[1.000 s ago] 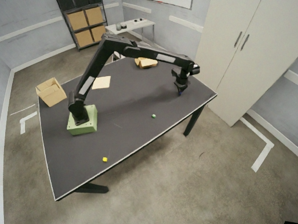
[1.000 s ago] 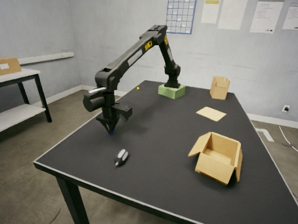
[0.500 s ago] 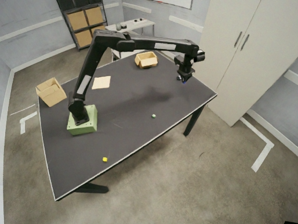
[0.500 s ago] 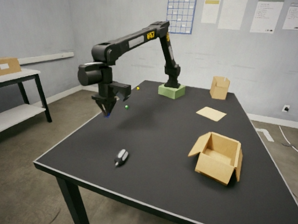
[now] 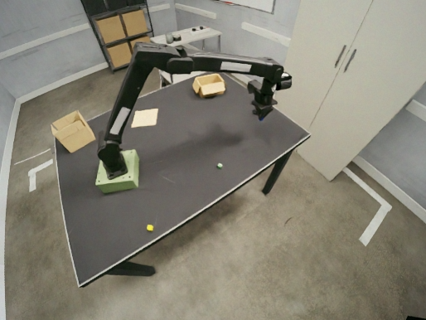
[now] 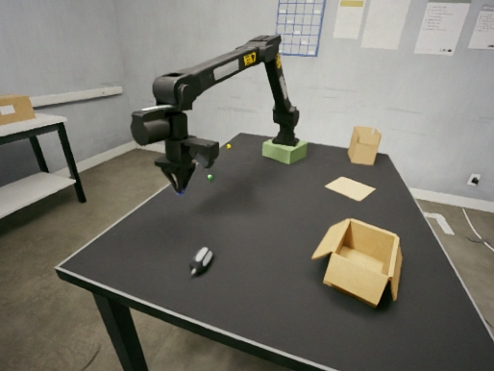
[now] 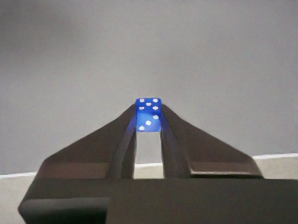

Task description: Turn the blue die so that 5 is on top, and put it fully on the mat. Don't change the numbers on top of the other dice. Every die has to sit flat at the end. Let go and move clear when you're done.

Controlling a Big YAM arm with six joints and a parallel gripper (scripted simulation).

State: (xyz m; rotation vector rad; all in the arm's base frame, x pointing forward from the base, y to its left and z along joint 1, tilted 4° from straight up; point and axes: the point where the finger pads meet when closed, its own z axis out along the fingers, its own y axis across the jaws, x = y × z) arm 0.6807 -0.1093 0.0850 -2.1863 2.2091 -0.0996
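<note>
My gripper (image 7: 148, 112) is shut on the blue die (image 7: 148, 114), which sits between the fingertips with white pips showing. In the top view the gripper (image 5: 261, 116) hangs above the table near its far right edge, with a speck of blue at the tips. In the exterior view the gripper (image 6: 181, 189) is held a little above the left side of the table. The tan mat (image 5: 145, 118) lies flat on the far side of the table, and it also shows in the exterior view (image 6: 350, 187). A green die (image 5: 220, 166) and a yellow die (image 5: 149, 227) rest on the table.
An open cardboard box (image 6: 359, 259) stands on the table; it shows at the back in the top view (image 5: 209, 85). A second box (image 5: 73, 131) sits at the left corner. A small grey and black object (image 6: 201, 259) lies near the table edge. The arm's green base (image 5: 118, 172) stands on the table.
</note>
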